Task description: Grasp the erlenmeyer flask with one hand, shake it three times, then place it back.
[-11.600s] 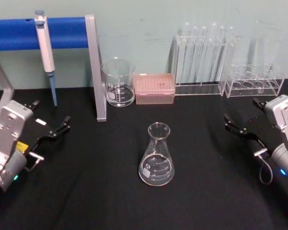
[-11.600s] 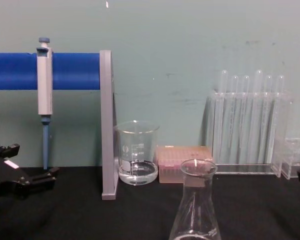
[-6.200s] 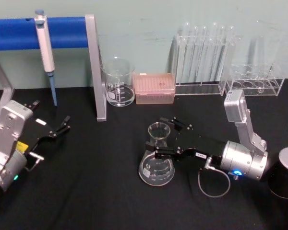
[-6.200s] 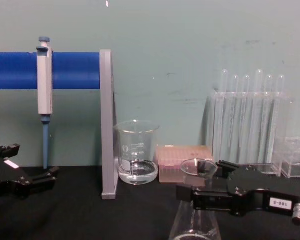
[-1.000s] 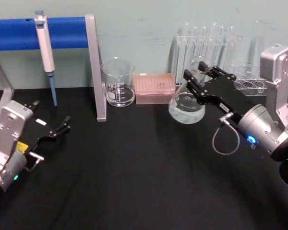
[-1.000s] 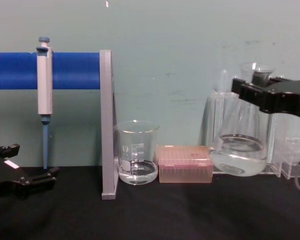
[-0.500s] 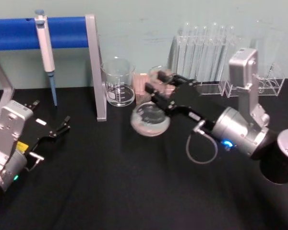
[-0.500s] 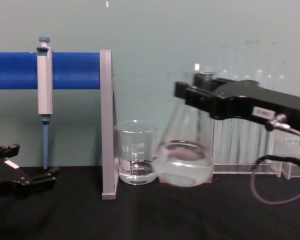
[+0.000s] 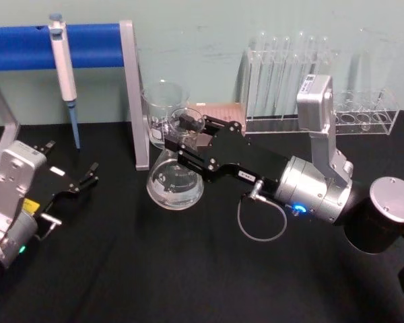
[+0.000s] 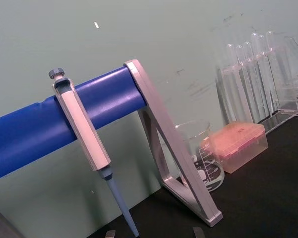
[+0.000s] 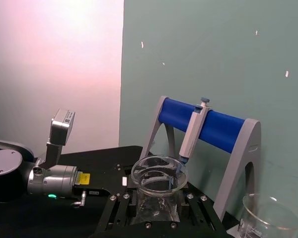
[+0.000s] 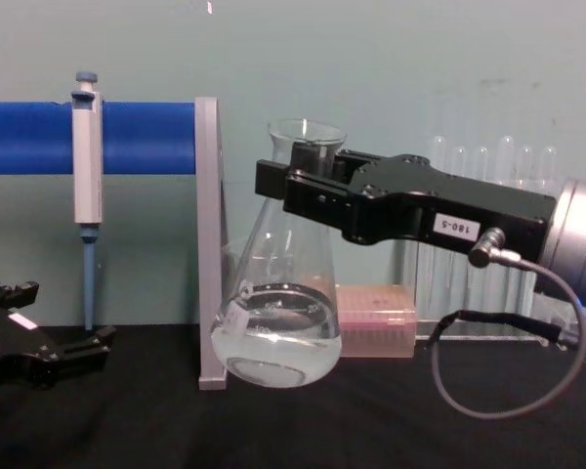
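Erlenmeyer flask tilted, neck clamped in right claw

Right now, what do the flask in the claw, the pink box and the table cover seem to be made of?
Erlenmeyer flask, held by its neck in the right claw: clear glossy glass by its look, with bright highlights and white printed marks. Pink box: probably translucent plastic, slightly frosted. Table cover: matte black, likely cloth; it shows no shine.
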